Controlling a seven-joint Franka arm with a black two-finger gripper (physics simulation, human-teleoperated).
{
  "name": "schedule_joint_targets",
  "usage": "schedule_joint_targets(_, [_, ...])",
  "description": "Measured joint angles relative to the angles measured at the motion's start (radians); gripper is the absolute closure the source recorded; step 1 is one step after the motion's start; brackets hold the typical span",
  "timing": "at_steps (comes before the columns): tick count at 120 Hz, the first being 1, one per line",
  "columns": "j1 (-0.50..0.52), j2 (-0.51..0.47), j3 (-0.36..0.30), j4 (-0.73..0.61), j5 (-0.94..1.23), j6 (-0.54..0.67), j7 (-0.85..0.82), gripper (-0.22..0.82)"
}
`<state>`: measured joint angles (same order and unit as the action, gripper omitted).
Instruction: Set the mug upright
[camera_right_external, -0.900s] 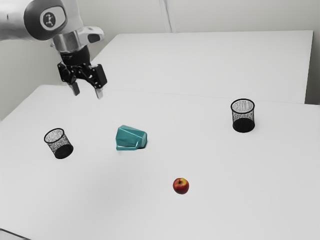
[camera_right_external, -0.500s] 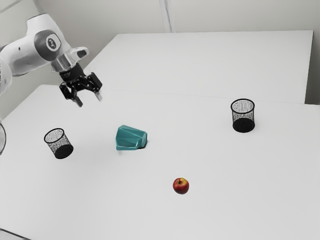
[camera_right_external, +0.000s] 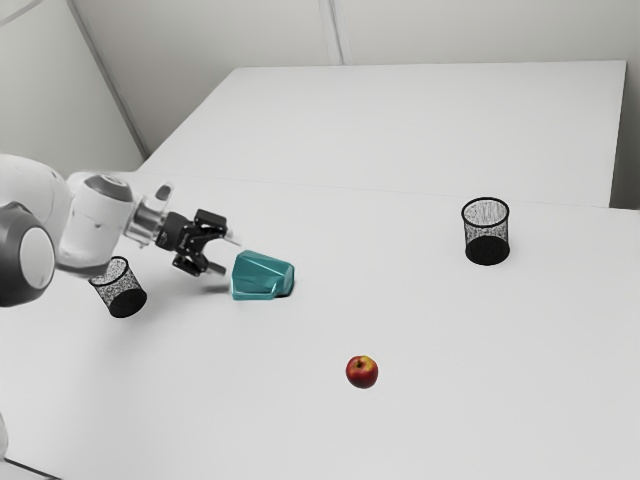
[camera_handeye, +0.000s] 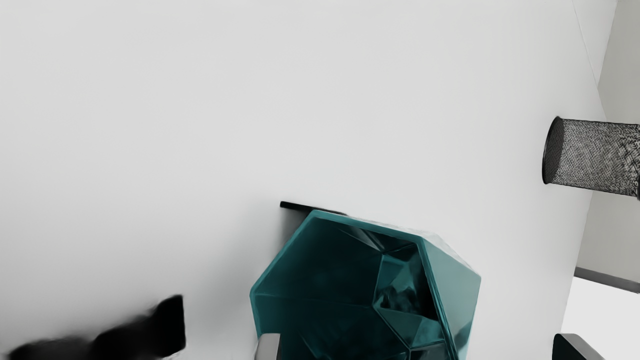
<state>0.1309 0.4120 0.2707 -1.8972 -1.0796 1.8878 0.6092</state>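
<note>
Open gripper (camera_right_external: 228, 255), not gripping anything; just ahead of it, toward the exterior view's right, a teal mug (camera_right_external: 263, 276) on its side on the table (camera_right_external: 200, 400), mouth facing the gripper, long axis running roughly away from it; probably gonna need a grab from the mouth end, then a mouth-up tip; farther out, an apple (camera_right_external: 362, 372); way past that, a mesh cup (camera_right_external: 487, 232).

- Behind the gripper (camera_right_external: 228, 255), the arm (camera_right_external: 95, 225) runs off the exterior view's edge and hides part of one wire-mesh cup (camera_right_external: 126, 302).
- Ahead of the gripper, the wrist view's edge crops the faceted teal mug (camera_handeye: 320, 270) and, farther out, another mesh cup (camera_handeye: 595, 157).
- Beside the gripper, some dark shape (camera_handeye: 170, 325), blurred, cropped.
</note>
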Motion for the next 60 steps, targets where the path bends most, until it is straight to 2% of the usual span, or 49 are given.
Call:
schedule_joint_targets(22, [0.001, -0.003, 0.001, -0.036, -0.151, -0.024, 0.165, 0.01])
schedule_joint_targets(60, [-0.028, -0.013, -0.002, -0.07, -0.213, -0.04, 0.358, 0.01])
